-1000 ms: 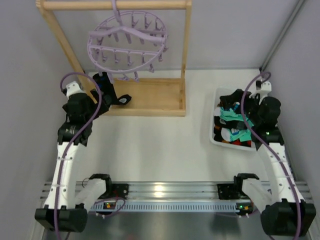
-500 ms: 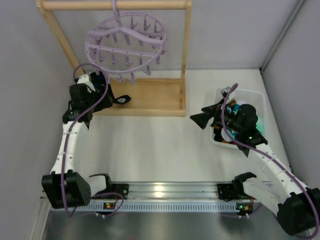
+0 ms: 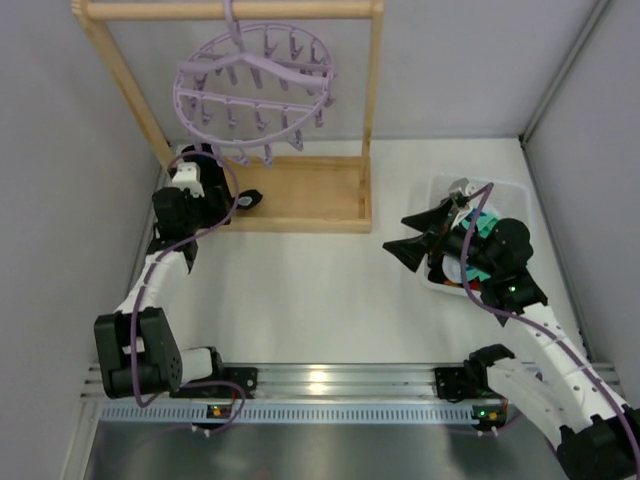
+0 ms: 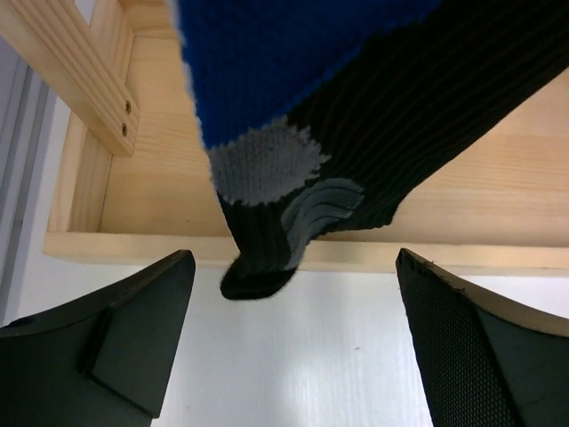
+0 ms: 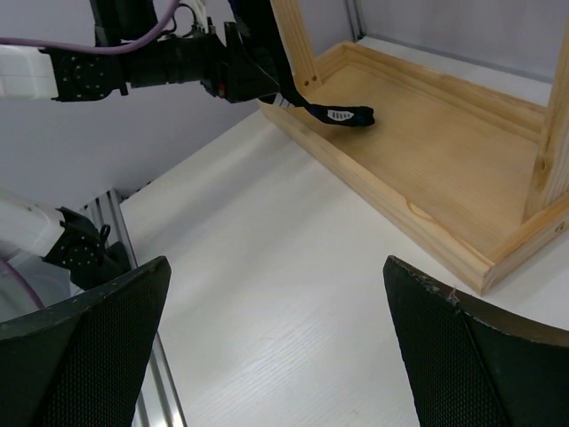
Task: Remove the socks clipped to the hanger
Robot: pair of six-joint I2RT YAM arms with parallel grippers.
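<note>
The lilac hanger (image 3: 255, 85) hangs from the wooden rack's top bar, and all but one of its clips look bare. A black sock with blue and grey marks (image 4: 293, 107) hangs close in front of the left wrist camera, above my left gripper's (image 4: 298, 338) wide-open fingers. One of the hanger's clips holds it. Its toe end (image 3: 247, 200) lies over the rack base, also in the right wrist view (image 5: 342, 114). My left gripper (image 3: 226, 198) is at the base's front left corner. My right gripper (image 3: 405, 235) is open and empty over the table (image 5: 276, 347). Several socks (image 3: 465, 270) lie in a white bin.
The wooden rack (image 3: 300, 195) stands at the back, its tray base (image 4: 160, 196) in front of my left gripper and far ahead in the right wrist view (image 5: 444, 151). The white bin (image 3: 500, 185) sits at the right under my right arm. Grey walls close both sides.
My right arm has swung left from over the bin to above the table. My left arm has drawn in toward the rack base. The hanger swayed slightly.
</note>
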